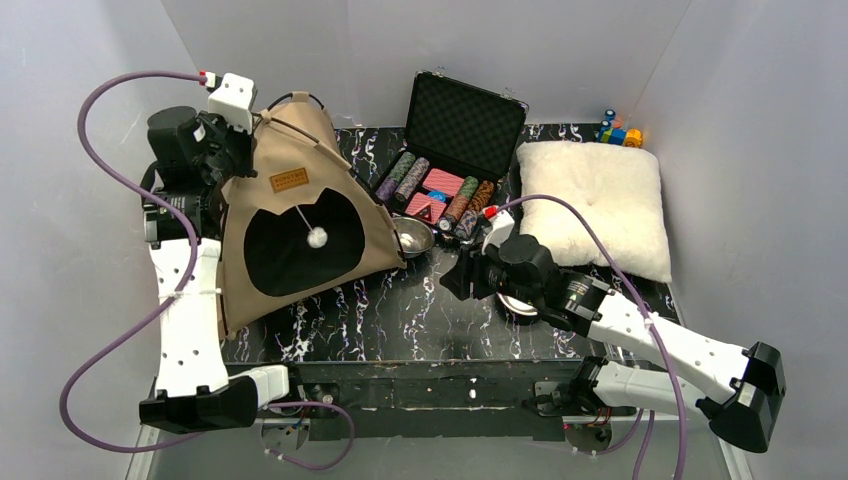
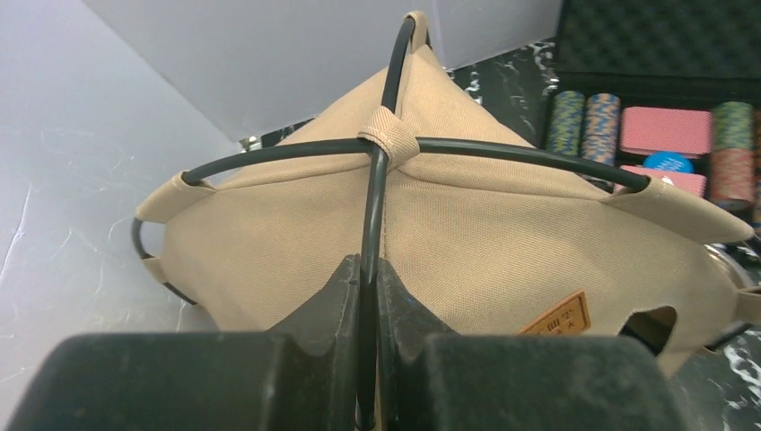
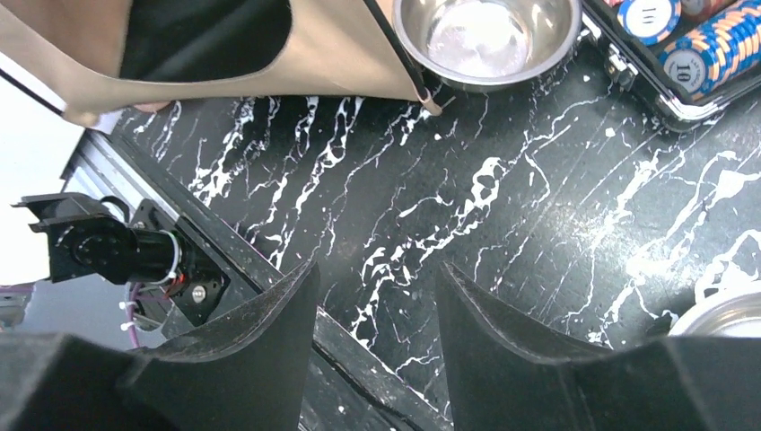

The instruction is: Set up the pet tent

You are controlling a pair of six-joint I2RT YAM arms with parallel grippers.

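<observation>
The pet tent [image 1: 300,215] stands on the left of the table as a tan canvas pyramid with a dark arched entrance and a brown label. Its black poles cross at a fabric loop [image 2: 389,135] on top. My left gripper [image 1: 245,140] is at the tent's back upper edge. In the left wrist view my left gripper [image 2: 368,265] is shut on one black pole [image 2: 372,206], which runs up between the jaws. My right gripper [image 1: 455,275] hovers open over the black marbled table, right of the tent. In the right wrist view my right gripper [image 3: 377,269] holds nothing; the tent's lower edge [image 3: 332,54] lies ahead.
A steel bowl [image 1: 413,237] touches the tent's right corner. Behind it an open case of poker chips [image 1: 465,120] stands. A fluffy white cushion [image 1: 595,205] lies at the right. A second steel dish [image 1: 515,303] sits under my right arm. The table's near edge [image 3: 269,269] runs below my right gripper.
</observation>
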